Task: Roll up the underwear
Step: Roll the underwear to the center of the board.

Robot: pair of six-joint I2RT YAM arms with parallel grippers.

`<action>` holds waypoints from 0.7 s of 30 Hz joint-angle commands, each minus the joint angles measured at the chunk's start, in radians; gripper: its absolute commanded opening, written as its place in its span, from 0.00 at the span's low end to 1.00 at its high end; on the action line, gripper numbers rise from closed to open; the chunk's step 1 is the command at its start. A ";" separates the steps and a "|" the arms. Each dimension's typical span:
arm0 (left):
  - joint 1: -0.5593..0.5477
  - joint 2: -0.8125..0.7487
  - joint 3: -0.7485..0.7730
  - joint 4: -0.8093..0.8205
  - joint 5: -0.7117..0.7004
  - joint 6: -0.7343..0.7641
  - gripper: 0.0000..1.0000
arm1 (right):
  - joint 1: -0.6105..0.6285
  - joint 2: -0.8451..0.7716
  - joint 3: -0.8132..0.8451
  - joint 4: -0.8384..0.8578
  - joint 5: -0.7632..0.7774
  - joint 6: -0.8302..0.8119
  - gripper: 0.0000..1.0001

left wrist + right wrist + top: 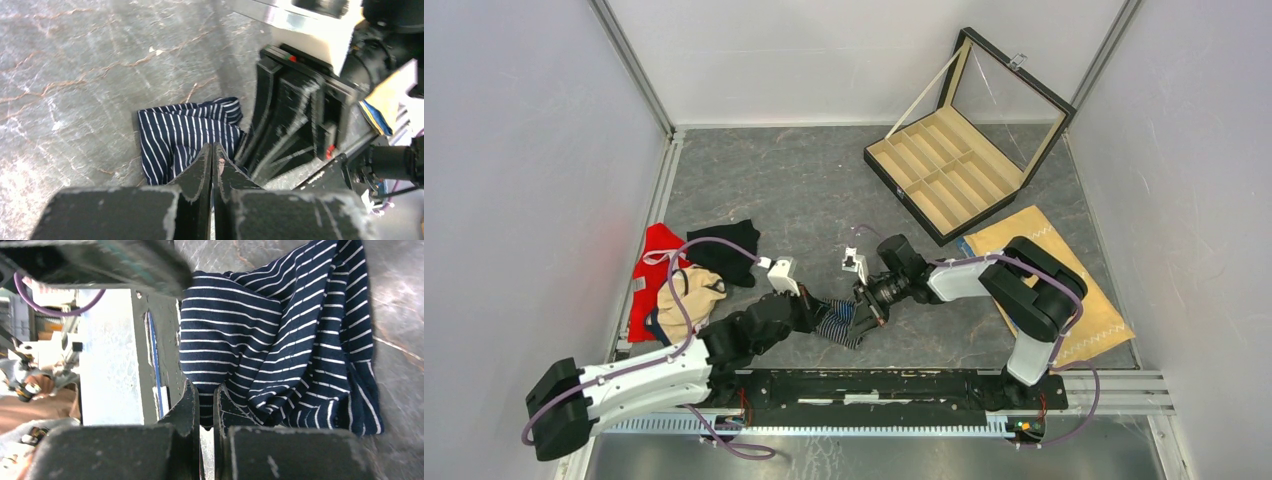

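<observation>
The striped briefs (837, 327) lie bunched on the table (804, 180), near the middle of its near edge, between the two arms. The right gripper (206, 390) has its jaws pinched on a fold of the cloth. The left gripper (212, 150) has its jaws together above the cloth, holding nothing. The roll looks barely begun; next, both should turn the held cloth over evenly.

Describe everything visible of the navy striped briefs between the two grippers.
These are dark navy soft-fabric briefs with thin pale stripes, crumpled and partly folded over, not yet rolled. They lie on the grey marbled tabletop near the arms' bases. The left gripper is shut on nothing above them; the right gripper is shut at an edge, apparently pinching the fabric.
</observation>
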 commanded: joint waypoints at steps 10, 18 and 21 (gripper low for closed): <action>-0.006 -0.003 -0.024 0.122 0.213 0.150 0.02 | -0.081 0.051 -0.067 0.151 0.140 0.250 0.00; -0.008 0.036 -0.025 0.145 0.203 0.151 0.02 | -0.117 0.077 -0.101 0.194 0.151 0.304 0.03; -0.007 0.058 -0.024 0.150 0.197 0.151 0.02 | -0.129 0.095 -0.120 0.236 0.139 0.329 0.03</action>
